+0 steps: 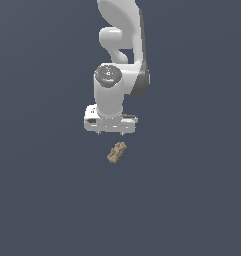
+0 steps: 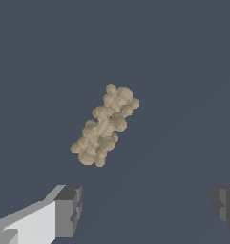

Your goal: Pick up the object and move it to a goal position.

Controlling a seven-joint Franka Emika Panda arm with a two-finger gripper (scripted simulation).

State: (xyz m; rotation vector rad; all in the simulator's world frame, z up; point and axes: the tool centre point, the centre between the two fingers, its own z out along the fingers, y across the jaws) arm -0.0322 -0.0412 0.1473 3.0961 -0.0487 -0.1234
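A plain dark grey-blue floor (image 1: 42, 200) bears one lumpy tan object (image 1: 116, 152).

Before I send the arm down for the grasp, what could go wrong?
1. The object lies ahead of the open end effector, not between its fingers; descending straight would likely miss.
2. It lies diagonally to the jaw line, so closing may pinch the lumpy ends and twist it free.
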